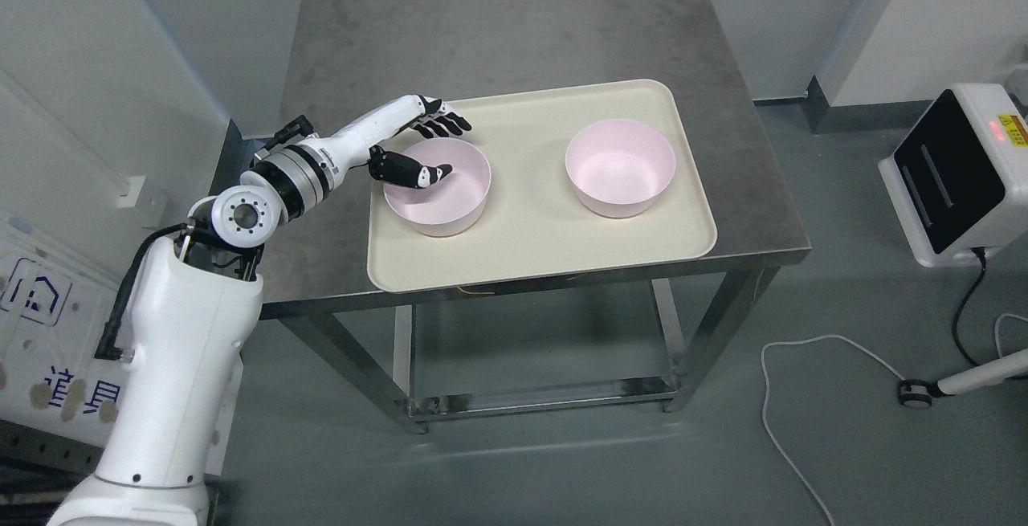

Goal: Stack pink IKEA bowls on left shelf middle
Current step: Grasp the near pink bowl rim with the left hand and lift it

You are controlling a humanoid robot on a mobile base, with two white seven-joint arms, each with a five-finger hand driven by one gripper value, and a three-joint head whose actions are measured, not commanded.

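Note:
Two pink bowls stand apart on a cream tray [530, 245]. The left bowl [450, 201] is near the tray's left side, the right bowl [618, 169] toward its right. My left hand [438, 144] reaches over the left bowl's far-left rim. Its thumb [418, 173] is inside the bowl, and its fingers [446, 120] are spread outside behind the rim. The rim lies between thumb and fingers, which have not closed on it. Both bowls rest upright on the tray.
The tray lies on a grey metal table [514, 28], its front edge close to the table's. A white device with a black panel [960, 177] stands on the floor at right, with cables [803, 349] trailing. A wall panel [48, 301] is close at left.

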